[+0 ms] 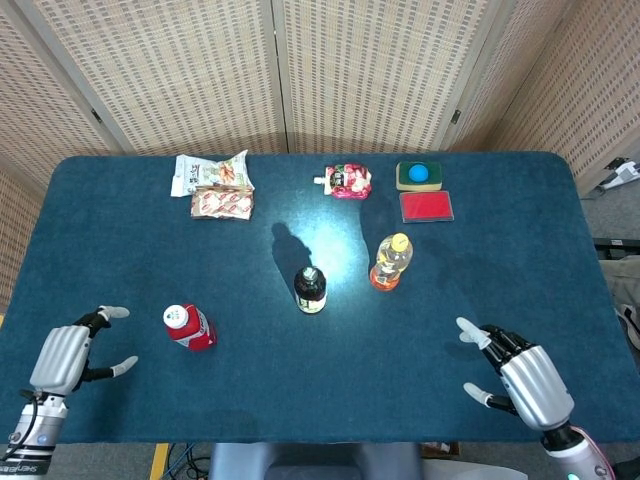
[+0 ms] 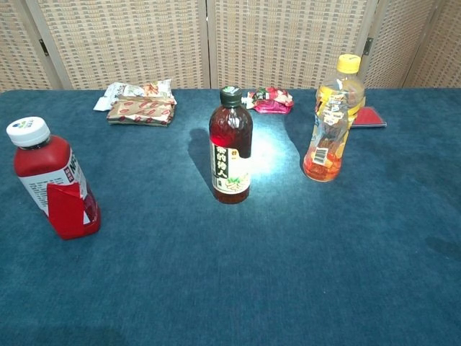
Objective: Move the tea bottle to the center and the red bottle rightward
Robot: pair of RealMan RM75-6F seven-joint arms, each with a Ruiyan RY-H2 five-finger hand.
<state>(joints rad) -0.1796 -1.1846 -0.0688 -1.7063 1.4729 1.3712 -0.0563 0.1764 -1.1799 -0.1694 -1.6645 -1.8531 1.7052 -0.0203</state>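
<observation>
Matt blue cloth covers the table (image 2: 216, 288); the tea bottle (image 2: 230, 148) and red bottle (image 2: 50, 180) look like glossy plastic (paper-like labels), the folding screen (image 1: 300, 70) woven

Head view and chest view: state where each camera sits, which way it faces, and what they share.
Head view: high above the near edge, looking down on the whole table; left hand and right hand show, both open.
Chest view: low at the near edge, looking slanting down across the table toward the screens; no hand shows.
Shared: red bottle, dark tea bottle, yellow-capped bottle.
</observation>
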